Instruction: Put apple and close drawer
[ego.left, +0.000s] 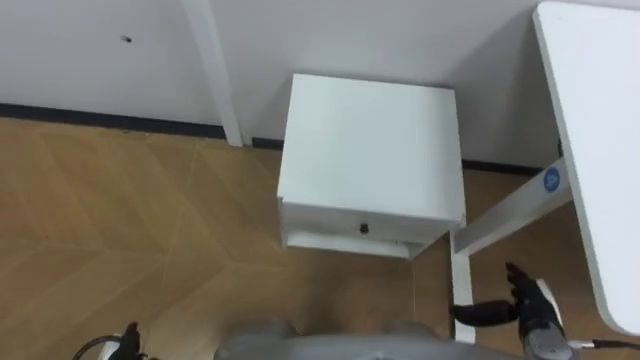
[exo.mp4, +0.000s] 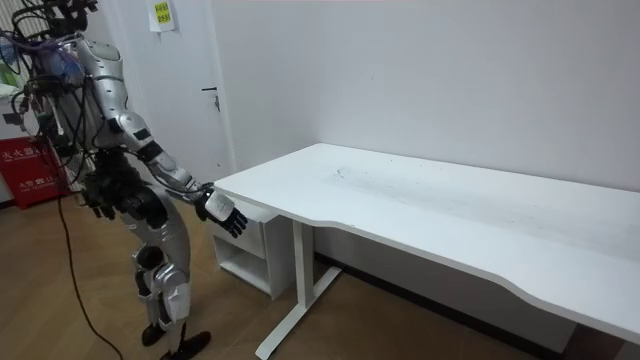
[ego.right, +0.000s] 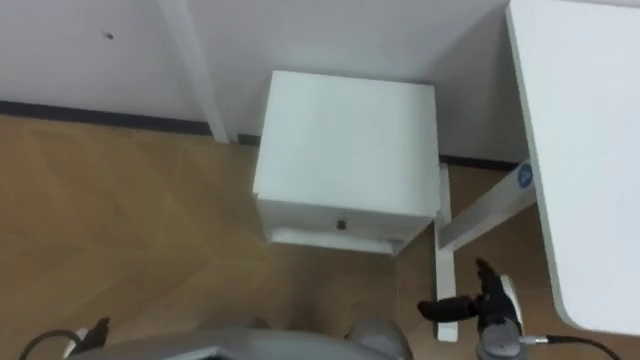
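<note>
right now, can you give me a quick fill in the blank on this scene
1. The cabinet by the wall is coloured ____.
2. Its drawer is ____, not open.
3. The robot hand beside the desk leg is the robot's ____ one.
Missing words: white; closed; right.

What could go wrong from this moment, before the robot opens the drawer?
The right hand hangs open, close to the desk leg and the edge of the desk; swinging it toward the cabinet could knock either. The drawer looks shut and its knob is small, so the hand might slip off it.
</note>
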